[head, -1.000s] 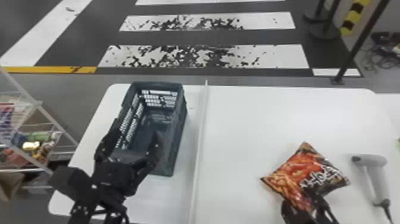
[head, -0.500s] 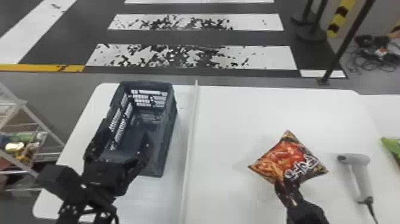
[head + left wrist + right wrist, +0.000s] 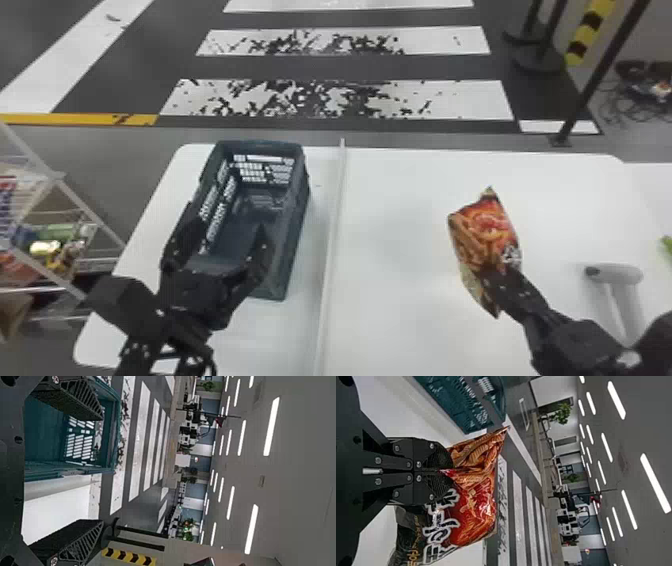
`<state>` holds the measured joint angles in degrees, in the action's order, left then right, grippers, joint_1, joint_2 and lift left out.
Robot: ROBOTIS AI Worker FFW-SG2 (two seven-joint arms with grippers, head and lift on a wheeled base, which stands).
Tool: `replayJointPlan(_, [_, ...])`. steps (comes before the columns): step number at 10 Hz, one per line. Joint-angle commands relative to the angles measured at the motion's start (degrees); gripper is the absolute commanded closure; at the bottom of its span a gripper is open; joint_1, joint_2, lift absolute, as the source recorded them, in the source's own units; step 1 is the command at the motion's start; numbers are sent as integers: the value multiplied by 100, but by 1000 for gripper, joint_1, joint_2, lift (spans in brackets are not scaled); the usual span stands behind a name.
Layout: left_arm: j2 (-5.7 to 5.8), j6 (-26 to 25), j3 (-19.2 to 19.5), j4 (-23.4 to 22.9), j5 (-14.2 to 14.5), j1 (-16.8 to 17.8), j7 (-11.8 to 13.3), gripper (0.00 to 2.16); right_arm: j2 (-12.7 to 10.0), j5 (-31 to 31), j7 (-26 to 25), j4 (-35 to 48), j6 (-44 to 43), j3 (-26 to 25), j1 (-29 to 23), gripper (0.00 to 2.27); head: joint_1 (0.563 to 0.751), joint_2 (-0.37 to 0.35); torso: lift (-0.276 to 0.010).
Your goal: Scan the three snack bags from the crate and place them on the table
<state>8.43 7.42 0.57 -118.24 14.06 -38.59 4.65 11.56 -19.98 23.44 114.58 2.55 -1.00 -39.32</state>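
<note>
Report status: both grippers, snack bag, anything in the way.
Right gripper shut on snack bag, left of the scanner. Left gripper open over the crate's near end. Nothing seen between bag and scanner.

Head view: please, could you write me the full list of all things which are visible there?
crate: 1, dark blue-green, table's left side
snack bag: 1, red-orange, in right gripper
scanner: 1, grey, table's right side
divider: 1, whitish, right of crate
table: 1, white, centre
green item: 1, right edge
rack: 1, whitish, with mixed goods, far left
floor stripes: several, white, beyond table
floor line: 1, yellow, upper left
posts: 3, black, upper right
striped post: 1, yellow-black, upper right
cables: several, dark, upper right
left gripper: 1, black, jaws open, at crate
right gripper: 1, black, jaws on bag
</note>
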Motion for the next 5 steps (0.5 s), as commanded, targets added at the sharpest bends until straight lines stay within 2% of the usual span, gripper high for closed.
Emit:
replayJointPlan(1, [1,0,-4,20,0,9,0,73,-295,-2010,618,64,1464,-709,73,2186,695,90,-37])
replayJointPlan(2, [1,0,-4,20,0,1,0,73,-436,-3099,1031,-270,2764,-1122,337,2186,695,85,-37])
replayJointPlan(3, [9,0,-39,20,0,18,0,73,-453,-3838,1365,-885,3837,-1421,724,2186,695,82,-37])
replayJointPlan(4, [9,0,-57,20,0,27,18,73,-471,-4137,1532,-1386,4399,-1553,961,2186,695,89,-37])
replayJointPlan(5, [9,0,-74,38,0,36,18,73,-488,-4224,1585,-1737,4364,-1605,1067,2186,695,92,-37])
